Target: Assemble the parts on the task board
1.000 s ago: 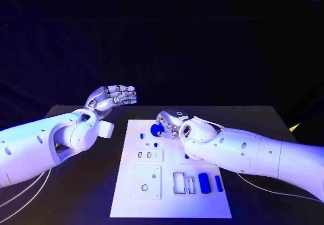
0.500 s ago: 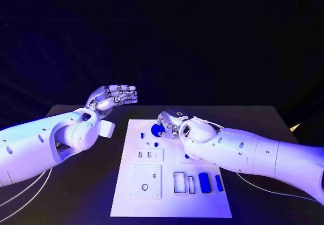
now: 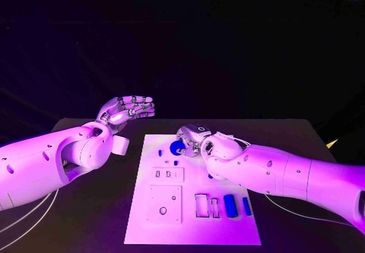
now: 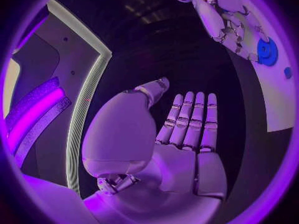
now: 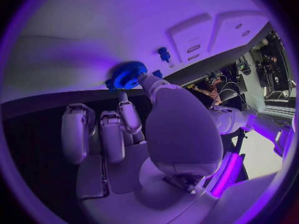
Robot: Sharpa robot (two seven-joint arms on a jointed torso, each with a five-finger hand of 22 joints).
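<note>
A black table (image 3: 91, 211) carries the white task board (image 3: 194, 232), which runs lengthwise down its middle, its far right part hidden under the robot's right forearm. The left hand (image 3: 127, 109) is raised off the board's far left corner, well apart from it, holding nothing; the left wrist view shows its fingers (image 4: 187, 119) straight and side by side, thumb apart. The right hand (image 3: 199, 141) is down on the far end of the board with its fingers on a round, toothed blue gear (image 3: 177, 148). In the right wrist view the thumb tip touches the gear (image 5: 127, 73) at its rim while the other fingers curl short of it; whether the hand truly grips the gear or merely rests against it cannot be told. Only the right part of the gear is covered by the hand in the head view. Near the board's close end, a long blue block (image 3: 230, 205) and a thinner blue bar (image 3: 246, 206) lie side by side beside two rectangular recesses. A small blue peg (image 3: 160, 153) sits left of the gear; its seating is too small to make out.
</note>
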